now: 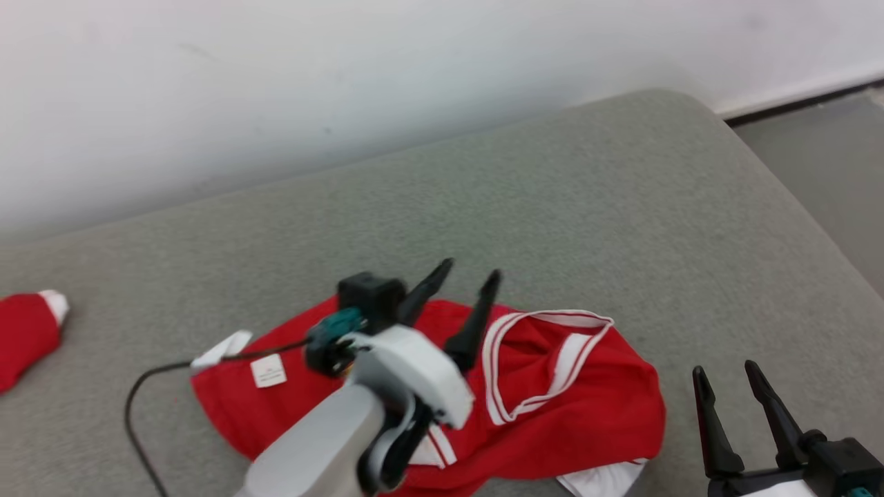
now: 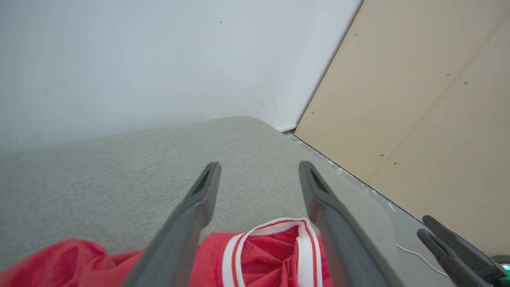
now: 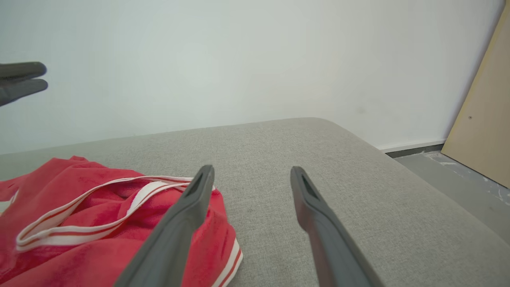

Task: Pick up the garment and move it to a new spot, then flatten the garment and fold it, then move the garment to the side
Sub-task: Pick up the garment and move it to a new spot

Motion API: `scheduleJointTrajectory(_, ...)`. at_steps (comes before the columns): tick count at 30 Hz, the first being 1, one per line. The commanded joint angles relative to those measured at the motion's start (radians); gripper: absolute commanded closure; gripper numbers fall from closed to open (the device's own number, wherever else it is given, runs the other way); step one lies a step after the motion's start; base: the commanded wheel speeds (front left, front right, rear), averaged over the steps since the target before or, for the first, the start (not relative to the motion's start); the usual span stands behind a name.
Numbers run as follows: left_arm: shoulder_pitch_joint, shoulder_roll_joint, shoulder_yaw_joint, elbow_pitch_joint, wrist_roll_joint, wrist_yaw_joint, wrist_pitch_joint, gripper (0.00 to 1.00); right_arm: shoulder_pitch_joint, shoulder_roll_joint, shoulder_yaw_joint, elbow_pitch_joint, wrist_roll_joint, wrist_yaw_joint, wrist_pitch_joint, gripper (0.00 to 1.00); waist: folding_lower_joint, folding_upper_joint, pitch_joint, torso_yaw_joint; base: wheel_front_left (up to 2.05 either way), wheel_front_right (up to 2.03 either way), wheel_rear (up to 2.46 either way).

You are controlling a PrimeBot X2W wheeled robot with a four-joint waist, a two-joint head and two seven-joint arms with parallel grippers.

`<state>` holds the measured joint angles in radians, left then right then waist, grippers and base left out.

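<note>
Over the grey cushion (image 1: 552, 207) | left jaws and right jaws were spread, empty | garment (image 1: 587, 404) lay bunched | tbh I worried about pinching two layers

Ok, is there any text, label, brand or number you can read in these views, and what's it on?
No text can be read in these views.
White label on the red garment: faint grey print, too small and blurred to read.
White stripes along the garment's trim: plain, no lettering.
</note>
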<state>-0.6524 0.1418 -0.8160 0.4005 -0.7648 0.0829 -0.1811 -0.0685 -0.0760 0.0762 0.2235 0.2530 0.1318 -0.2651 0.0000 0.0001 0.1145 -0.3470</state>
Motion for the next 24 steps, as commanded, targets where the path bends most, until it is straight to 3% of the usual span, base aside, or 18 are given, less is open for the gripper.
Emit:
scheduleJointTrajectory(1, 0.029, 0.025, 0.008, -0.011, 0.013, 0.014, -0.014, 0.0, 0.017, -0.014, -0.005, -0.004, -0.002, -0.002, 0.001, 0.0, 0.0, -0.0001, -0.032, 0.043, 0.0, 0.0, 0.0)
scheduleJointTrajectory(7, 0.171, 0.115, 0.074, -0.054, -0.001, 0.081, -0.064, 0.0, 0.052, -0.027, -0.017, -0.007, -0.018, -0.002, 0.001, 0.0, 0.0, -0.0001, -0.073, 0.114, 0.0, 0.0, 0.0)
scheduleJointTrajectory(13, 0.304, 0.162, 0.137, -0.095, 0.03, 0.129, -0.084, 0.0, 0.078, -0.035, -0.024, -0.008, -0.029, -0.002, 0.001, 0.0, 0.0, -0.0001, -0.096, 0.174, 0.0, 0.0, 0.0)
scheduleJointTrajectory(21, 0.498, 0.145, 0.288, -0.202, 0.164, 0.156, -0.083, 0.0, 0.113, -0.03, -0.044, -0.009, -0.042, -0.002, 0.001, 0.0, 0.0, -0.0001, -0.129, 0.23, 0.0, 0.0, 0.0)
scheduleJointTrajectory(24, 0.569, 0.122, 0.354, -0.237, 0.22, 0.134, -0.083, 0.0, 0.119, -0.027, -0.047, -0.01, -0.044, -0.002, 0.001, 0.0, 0.0, -0.0001, -0.136, 0.246, 0.0, 0.0, 0.0)
